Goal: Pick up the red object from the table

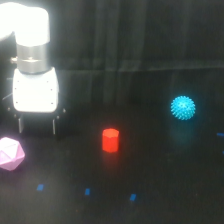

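Note:
The red object (110, 139) is a small bright red-orange hexagonal block standing on the black table (165, 180), near the middle of the exterior view. My gripper (37, 127) hangs at the view's left under the white arm housing, with thin dark fingers (54, 125) pointing down and standing apart, nothing between them. It is well to the left of the red object and not touching it.
A pink faceted polyhedron (10, 153) lies at the left edge, just below the gripper. A cyan spiky ball (183, 107) sits at the right. Small blue marks (87, 191) dot the table's front. A dark curtain hangs behind.

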{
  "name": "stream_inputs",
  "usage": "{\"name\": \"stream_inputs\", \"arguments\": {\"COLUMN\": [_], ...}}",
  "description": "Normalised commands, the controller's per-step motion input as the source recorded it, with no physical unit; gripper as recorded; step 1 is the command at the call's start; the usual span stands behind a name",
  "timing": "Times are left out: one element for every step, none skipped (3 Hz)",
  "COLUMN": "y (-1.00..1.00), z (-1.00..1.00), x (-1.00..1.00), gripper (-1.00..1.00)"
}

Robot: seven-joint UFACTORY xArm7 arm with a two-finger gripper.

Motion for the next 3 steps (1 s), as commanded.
{"name": "stream_inputs", "arguments": {"y": [-0.07,0.23,0.17], "z": [-0.72,-0.7,-0.58], "x": [0.42,1.0,0.95], "gripper": [0.43,0.59,0.45]}}
